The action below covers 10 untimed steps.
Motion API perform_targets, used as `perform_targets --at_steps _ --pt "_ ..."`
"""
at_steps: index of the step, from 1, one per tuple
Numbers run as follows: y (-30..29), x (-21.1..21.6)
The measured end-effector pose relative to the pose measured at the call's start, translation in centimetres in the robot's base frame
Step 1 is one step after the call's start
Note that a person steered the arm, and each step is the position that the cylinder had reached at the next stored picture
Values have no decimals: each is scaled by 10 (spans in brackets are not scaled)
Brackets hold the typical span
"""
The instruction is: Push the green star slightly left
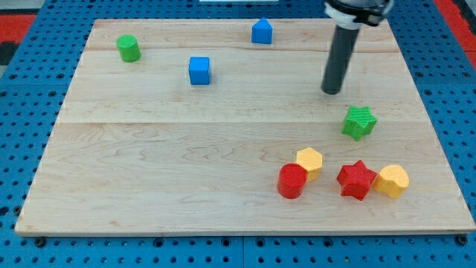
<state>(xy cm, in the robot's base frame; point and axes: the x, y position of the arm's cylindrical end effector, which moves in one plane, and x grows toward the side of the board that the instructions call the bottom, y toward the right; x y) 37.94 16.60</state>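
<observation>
Camera view looks down at a slant on a pale wooden worktop [149,171] that sits on a blue pegboard surface [22,89]. My tip [332,91] is the lower end of a straight dark rod coming down from the view's top right; there is no pincer on this arm, so no opening or closing can be told, only a blunt rod end resting at the worktop's level.

The green star [359,122] lies on the right part of the worktop, a little below the middle height. It sits just below my tip and slightly toward the view's right of it. A narrow strip of bare wood shows between the two, so they are near but apart, not touching.

Below the green star, toward the view's bottom right, four blocks cluster: a red cylinder [292,181] touching a yellow hexagon [309,161] just above and to its right, then a red star [356,179] with a yellow heart block [392,181] pressed against its right side.

Well apart from these, in the upper half, a blue cube [199,71] stands left of centre, a blue house-shaped block [262,31] sits near the top edge, and a green cylinder [129,48] stands near the top left corner.
</observation>
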Motion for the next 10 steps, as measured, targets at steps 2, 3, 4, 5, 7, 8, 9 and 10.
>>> perform_targets --at_steps 2,3,4,5,7,8,9,10 --pt "31 1" --pt "47 22" --pt "77 32" --pt "80 32" --pt "81 79" --pt "80 85" --pt "58 85" --pt "26 85"
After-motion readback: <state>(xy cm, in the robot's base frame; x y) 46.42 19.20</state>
